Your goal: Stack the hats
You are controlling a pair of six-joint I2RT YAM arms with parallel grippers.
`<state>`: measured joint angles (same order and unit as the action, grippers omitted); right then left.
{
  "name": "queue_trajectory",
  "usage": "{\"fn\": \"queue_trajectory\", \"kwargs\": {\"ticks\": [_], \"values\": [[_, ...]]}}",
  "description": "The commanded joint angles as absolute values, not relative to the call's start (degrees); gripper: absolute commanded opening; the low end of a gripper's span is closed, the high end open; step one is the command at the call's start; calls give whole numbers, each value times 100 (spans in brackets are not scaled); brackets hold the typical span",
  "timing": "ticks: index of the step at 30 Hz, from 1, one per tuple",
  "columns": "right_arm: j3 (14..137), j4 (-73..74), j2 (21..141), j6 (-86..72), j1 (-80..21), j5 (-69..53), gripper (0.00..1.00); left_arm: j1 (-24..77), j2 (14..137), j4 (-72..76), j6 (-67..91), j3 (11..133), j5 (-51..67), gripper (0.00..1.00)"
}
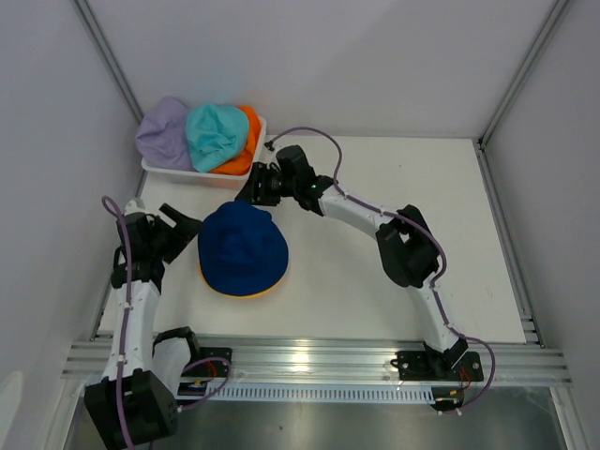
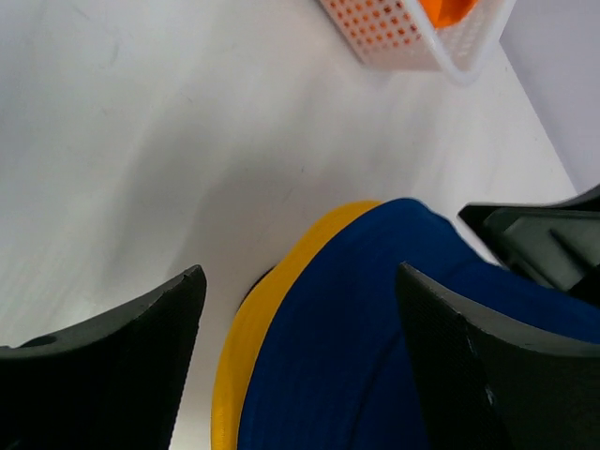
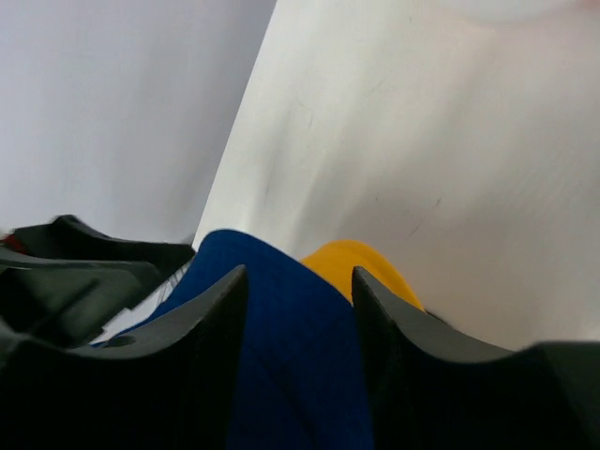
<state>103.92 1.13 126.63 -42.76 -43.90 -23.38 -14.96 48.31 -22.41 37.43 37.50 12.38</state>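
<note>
Top external view is showing the left gripper [image 1: 184, 223] moving just beside the left side of the soft navy fabric bucket hat [image 1: 242, 244]. Its two black fingers [image 2: 103, 366] are standing wide apart and holding nothing. The right gripper [image 1: 255, 187] is hanging over the far edge of the navy hat. Its fingers [image 3: 187, 366] are sitting apart too, with blue cloth showing in the gap; whether they are touching the cloth is hard to tell. The navy hat is lying crown up on top of the soft yellow fabric hat [image 1: 239, 292], and only a thin yellow rim is peeking out under it. Both are resting on the white table [image 1: 450, 178]. Beyond the navy hat, to the far left, the white mesh plastic basket [image 1: 173, 172] is holding the lavender hat [image 1: 161, 131], the teal hat [image 1: 214, 133] and the orange hat [image 1: 246, 155], all bunched together.
</note>
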Motion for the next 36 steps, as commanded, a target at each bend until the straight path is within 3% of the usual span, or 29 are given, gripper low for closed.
{"fn": "queue_trajectory", "kwargs": {"ticks": [1,8,18,21,26,30,34,36], "values": [[11152,492,12849,-3920,-4123,-2698,53,-1687,4957,-1400,4086,3254,2178,84],[11717,1598,12499,-3577,-3368,-2401,60,-1740,4913,-169,4517,2742,2654,82],[8115,818,9828,-4191,-3093,-1670,62,-1740,5080,1114,4754,2198,2865,83],[6955,318,9195,-4824,-3234,-1486,62,-1740,5080,1397,4930,2049,3023,77],[5313,-841,8308,-5851,-3717,-856,62,-1740,5106,1336,4913,2030,3050,55],[4879,-1142,8033,-6205,-4095,-194,61,-1740,5115,1353,4904,1969,3050,39],[4913,-1195,8261,-6486,-4306,-36,61,-1749,5142,1205,4922,2021,2954,1],[4887,-1274,8445,-6713,-4499,0,61,-1740,5063,924,4896,2030,2822,1]]}}
